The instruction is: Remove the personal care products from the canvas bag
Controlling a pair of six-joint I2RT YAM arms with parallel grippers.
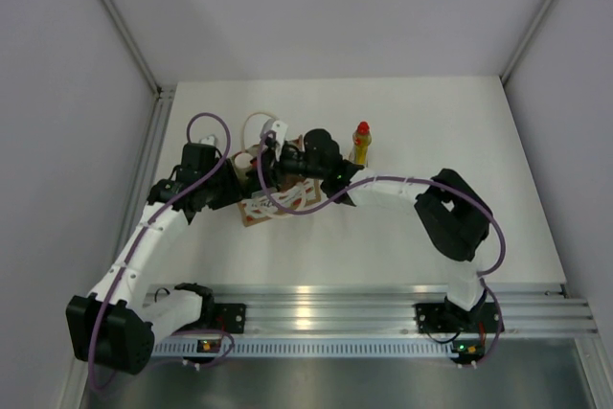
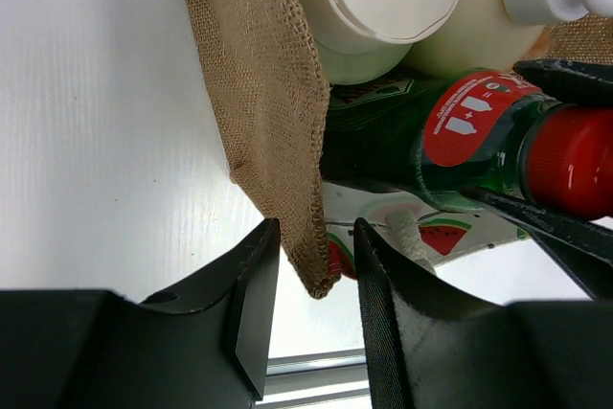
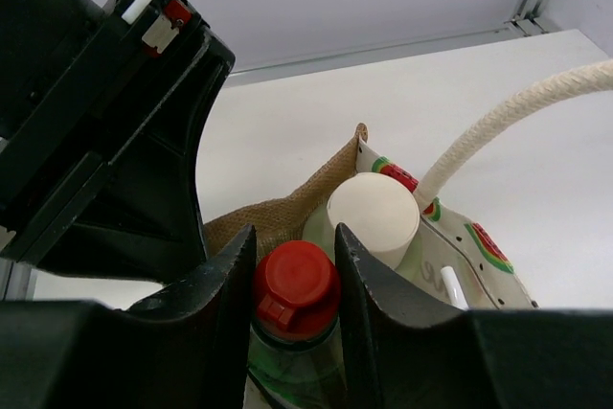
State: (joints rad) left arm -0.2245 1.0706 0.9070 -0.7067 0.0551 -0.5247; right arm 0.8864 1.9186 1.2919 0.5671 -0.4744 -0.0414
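I'm clamping my right gripper (image 3: 295, 248) shut on the flat green bottle (image 3: 292, 371) by its red cap (image 3: 295, 280), inside the canvas bag (image 2: 268, 93). My left gripper (image 2: 314, 237) is partly open around the bag's rim. Beyond, 1 yellow bottle (image 1: 361, 146) is standing on the table (image 1: 460, 141).

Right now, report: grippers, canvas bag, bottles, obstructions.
Left gripper partly open around tan burlap bag rim. Right gripper shut on red cap, dark green bottle inside bag. Slim yellow red-capped bottle out on table. Cream rope handle close alongside.

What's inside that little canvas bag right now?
A red-capped green bottle, a white-capped cylinder and a cream pump bottle show at the mouth. Anything deeper is hidden by them and the wall of the canvas bag.
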